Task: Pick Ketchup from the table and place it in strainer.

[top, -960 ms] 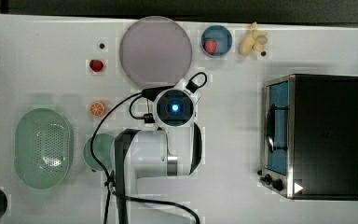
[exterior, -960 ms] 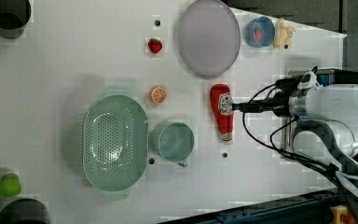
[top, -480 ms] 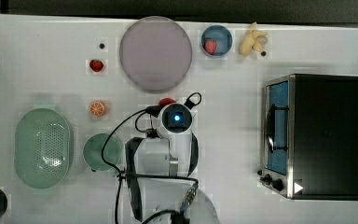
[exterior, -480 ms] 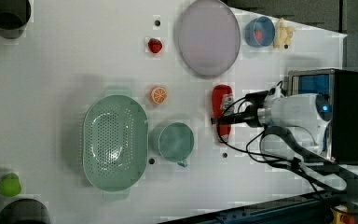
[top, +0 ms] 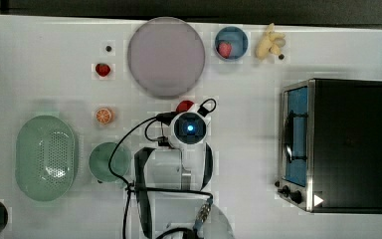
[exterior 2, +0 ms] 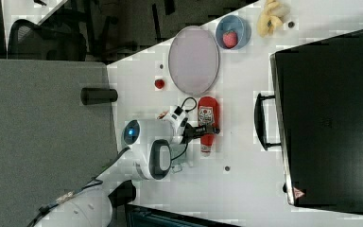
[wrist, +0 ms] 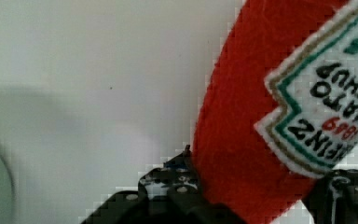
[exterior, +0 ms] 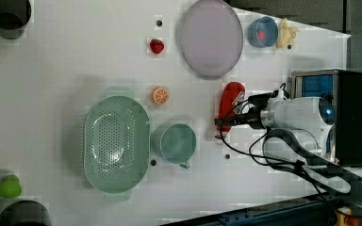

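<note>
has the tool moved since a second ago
Yes. In the left view the tool has come in from the left view's right, away from the toaster oven, and now sits at the Ketchup, a finger on either side of the bottle in the wrist view.

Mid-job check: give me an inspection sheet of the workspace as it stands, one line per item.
Surface: white table, no spills seen.
Job's things: Ketchup lying flat on the table, between the gripper's fingers; strainer holds nothing.
Clutter: green cup beside the strainer, orange slice, strawberry, grey-lilac plate, blue bowl with a strawberry, bananas, toaster oven.
Grippers: gripper down at the bottle, fingers on either side; closure cannot be told.
Cables: black cable loops along the arm, above the table.
Surroundings: office chair beyond the table in the right view.
</note>
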Tool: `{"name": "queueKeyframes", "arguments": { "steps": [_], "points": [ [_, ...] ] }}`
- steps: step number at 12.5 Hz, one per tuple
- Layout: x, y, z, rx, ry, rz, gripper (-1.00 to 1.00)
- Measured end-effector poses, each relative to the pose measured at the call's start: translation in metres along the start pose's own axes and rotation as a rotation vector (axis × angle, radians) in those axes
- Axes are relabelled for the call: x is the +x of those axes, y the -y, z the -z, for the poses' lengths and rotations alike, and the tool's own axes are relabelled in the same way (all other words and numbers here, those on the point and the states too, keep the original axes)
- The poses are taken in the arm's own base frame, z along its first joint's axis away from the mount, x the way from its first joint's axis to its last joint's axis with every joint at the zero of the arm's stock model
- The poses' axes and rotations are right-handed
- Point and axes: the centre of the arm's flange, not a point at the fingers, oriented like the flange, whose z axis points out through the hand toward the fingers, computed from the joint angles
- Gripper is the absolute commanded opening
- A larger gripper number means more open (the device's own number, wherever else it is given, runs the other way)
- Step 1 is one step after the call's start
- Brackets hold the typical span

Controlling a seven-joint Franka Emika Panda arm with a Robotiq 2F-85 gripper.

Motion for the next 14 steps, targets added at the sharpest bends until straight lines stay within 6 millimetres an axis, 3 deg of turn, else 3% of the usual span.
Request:
{"name": "queueKeyframes", "arguments": {
  "steps": [2, 4, 8, 11, 12, 14],
  "points": [
    [0.006, 0.006, 0.027, -0.009, -0.023, 0.015, 0.25],
    [0.01, 0.013, 0.066, -0.017, -0.015, 0.027, 0.25],
    [0.009, 0.039, 0.183, -0.068, -0.033, 0.063, 0.25],
    [0.009, 0.087, 0.256, -0.097, -0.112, 0.04, 0.25],
    [0.01, 0.107, 0.269, -0.097, -0.142, 0.016, 0.25],
    [0.009, 0.153, 0.276, -0.086, -0.162, -0.028, 0.25]
  ]
}}
